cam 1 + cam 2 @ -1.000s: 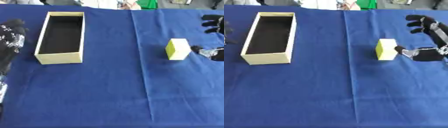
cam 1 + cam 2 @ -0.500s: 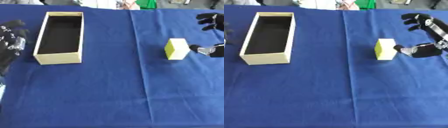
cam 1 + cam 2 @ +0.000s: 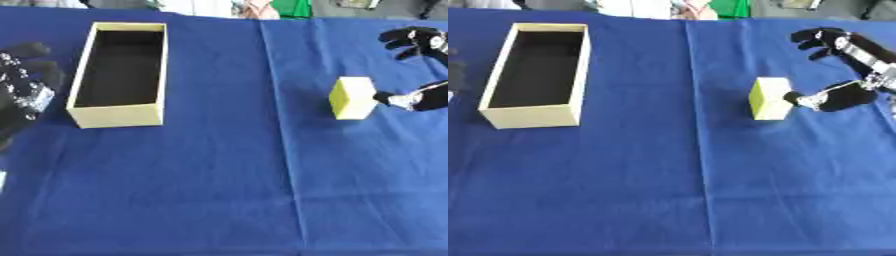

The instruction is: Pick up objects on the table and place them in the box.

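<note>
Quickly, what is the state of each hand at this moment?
Left hand: open, holding nothing, idle at the left edge beside the cream rectangular box.
Right hand: open, fingers spread, thumb at the right face of the yellow foam block, not gripping it.

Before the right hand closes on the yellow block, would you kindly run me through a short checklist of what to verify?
1. Small yellow rectangular block upright on the blue tablecloth, nothing around it: ok.
2. Right hand open, thumb at the block's right face, fingers spread above and behind it: ok.
3. Fingers actually round the block: not ok, no grasp yet.
4. Thumb touching the block or just short of it: cannot tell.
5. Long cream open-topped box looks empty, with room for the block: ok.
6. Left hand at the left edge, beside the box and not over its opening: ok.
</note>
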Robot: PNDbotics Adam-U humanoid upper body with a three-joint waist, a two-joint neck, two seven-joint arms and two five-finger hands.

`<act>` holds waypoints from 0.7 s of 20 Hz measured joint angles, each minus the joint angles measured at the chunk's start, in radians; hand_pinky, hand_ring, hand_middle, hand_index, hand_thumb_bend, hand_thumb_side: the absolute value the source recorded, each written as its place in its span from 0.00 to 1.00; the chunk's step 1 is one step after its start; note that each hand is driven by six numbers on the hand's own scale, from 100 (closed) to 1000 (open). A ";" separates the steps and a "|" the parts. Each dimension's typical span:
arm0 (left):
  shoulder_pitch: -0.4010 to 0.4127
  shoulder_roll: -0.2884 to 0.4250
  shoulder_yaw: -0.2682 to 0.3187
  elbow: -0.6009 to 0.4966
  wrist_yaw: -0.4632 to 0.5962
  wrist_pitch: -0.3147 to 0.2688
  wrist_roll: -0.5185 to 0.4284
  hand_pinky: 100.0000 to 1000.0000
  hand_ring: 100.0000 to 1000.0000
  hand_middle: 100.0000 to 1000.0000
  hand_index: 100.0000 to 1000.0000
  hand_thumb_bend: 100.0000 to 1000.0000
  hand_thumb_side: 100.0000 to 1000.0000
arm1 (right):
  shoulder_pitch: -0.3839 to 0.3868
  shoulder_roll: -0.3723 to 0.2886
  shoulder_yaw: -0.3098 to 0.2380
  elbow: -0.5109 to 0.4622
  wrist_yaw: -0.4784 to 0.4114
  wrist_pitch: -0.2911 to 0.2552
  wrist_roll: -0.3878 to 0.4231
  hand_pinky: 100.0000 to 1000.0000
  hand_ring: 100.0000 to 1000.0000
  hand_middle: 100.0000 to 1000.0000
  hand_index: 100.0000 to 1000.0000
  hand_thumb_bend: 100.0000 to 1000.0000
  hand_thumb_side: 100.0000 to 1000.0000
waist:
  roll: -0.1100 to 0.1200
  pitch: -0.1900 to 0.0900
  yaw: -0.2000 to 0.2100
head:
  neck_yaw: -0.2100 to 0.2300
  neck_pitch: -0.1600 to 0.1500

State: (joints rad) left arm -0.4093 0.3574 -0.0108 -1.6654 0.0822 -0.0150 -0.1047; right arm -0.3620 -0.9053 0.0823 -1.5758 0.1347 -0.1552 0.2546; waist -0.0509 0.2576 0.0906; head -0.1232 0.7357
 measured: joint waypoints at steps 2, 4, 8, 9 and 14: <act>0.000 0.003 -0.002 0.000 -0.008 -0.002 -0.011 0.59 0.77 0.76 0.85 0.31 0.16 | -0.009 -0.003 0.007 0.009 0.012 -0.005 0.010 0.77 0.88 0.87 0.93 0.41 0.02 | -0.001 0.000 0.002 | -0.002 0.001; 0.000 0.003 -0.003 0.000 -0.015 -0.004 -0.022 0.59 0.78 0.76 0.85 0.29 0.16 | -0.018 -0.006 0.013 0.019 0.021 -0.009 0.020 0.77 0.88 0.87 0.93 0.41 0.02 | -0.002 0.000 0.003 | -0.003 0.001; 0.000 0.003 -0.003 0.000 -0.024 -0.006 -0.037 0.59 0.78 0.77 0.86 0.27 0.17 | -0.037 -0.007 0.026 0.043 0.039 -0.016 0.040 0.78 0.88 0.87 0.93 0.41 0.02 | -0.008 0.000 0.008 | -0.008 0.002; 0.000 0.003 -0.003 0.000 -0.026 -0.007 -0.040 0.59 0.78 0.77 0.86 0.26 0.17 | -0.041 -0.007 0.030 0.050 0.044 -0.018 0.046 0.78 0.88 0.87 0.93 0.41 0.02 | -0.009 0.000 0.009 | -0.010 0.002; 0.000 0.003 -0.003 0.000 -0.027 -0.009 -0.047 0.59 0.78 0.77 0.86 0.24 0.22 | -0.062 -0.007 0.043 0.089 0.066 -0.026 0.073 0.78 0.89 0.87 0.93 0.40 0.02 | -0.012 0.000 0.013 | -0.012 0.002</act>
State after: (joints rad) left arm -0.4093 0.3605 -0.0141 -1.6654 0.0555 -0.0241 -0.1513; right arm -0.4240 -0.9124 0.1252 -1.4872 0.2012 -0.1811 0.3279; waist -0.0631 0.2576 0.1041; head -0.1348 0.7376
